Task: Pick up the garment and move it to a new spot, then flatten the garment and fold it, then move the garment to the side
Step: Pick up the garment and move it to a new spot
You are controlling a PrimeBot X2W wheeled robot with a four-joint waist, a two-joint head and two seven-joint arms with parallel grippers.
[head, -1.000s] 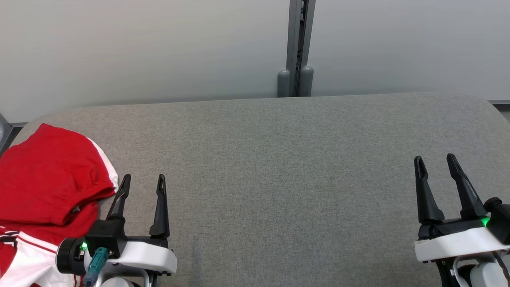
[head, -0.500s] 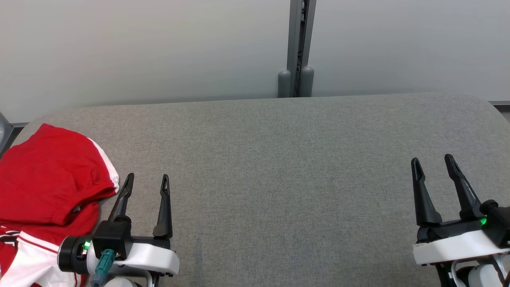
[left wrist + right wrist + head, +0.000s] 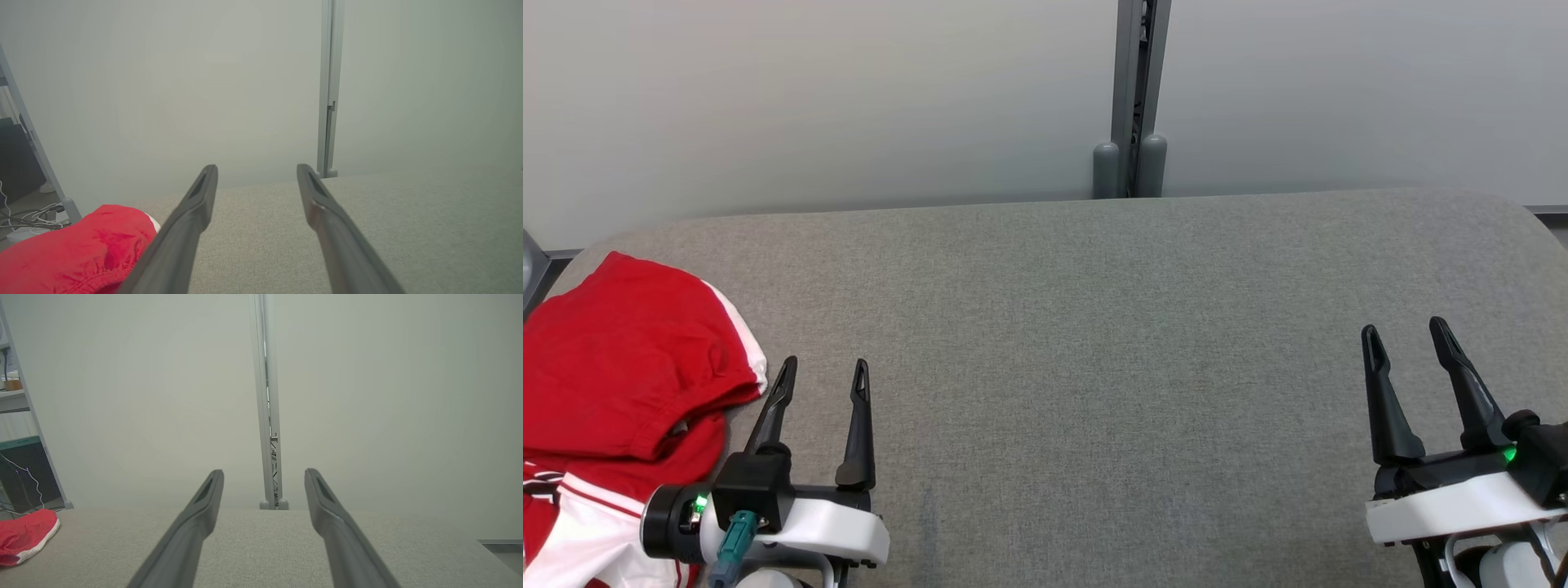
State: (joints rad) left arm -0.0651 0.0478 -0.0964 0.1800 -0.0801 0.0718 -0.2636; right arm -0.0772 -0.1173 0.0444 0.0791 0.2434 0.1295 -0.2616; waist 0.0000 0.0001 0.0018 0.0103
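I have both arms low over the grey fabric bench (image 3: 1094, 327), fingers aimed at the pale wall panels (image 3: 809, 106) behind it. The left end effector (image 3: 824, 363) has its two dark fingers spread wide with nothing between them. The right end effector (image 3: 1403, 327) is spread just as wide and also grips nothing.

Ahead of both end effectors, and between them, a grey metal post (image 3: 1131, 98) stands where the panels meet, with two rounded feet at the bench's far edge. In the left wrist view, far out to the left of the fingers, a slanted grey frame leg (image 3: 36, 151) rises, with a tangle of white cables (image 3: 24, 216) on the floor beside it.

The garment (image 3: 629, 359) lies bunched on the bench just to the left of the left end effector. Its nearest fold is right beside that left finger, but they do not touch. It is well apart from the right end effector, far off to that one's left. The cloth is red with a white band along one edge, a puckered, gathered hem, and a white panel with red stripes down beside my left wrist.
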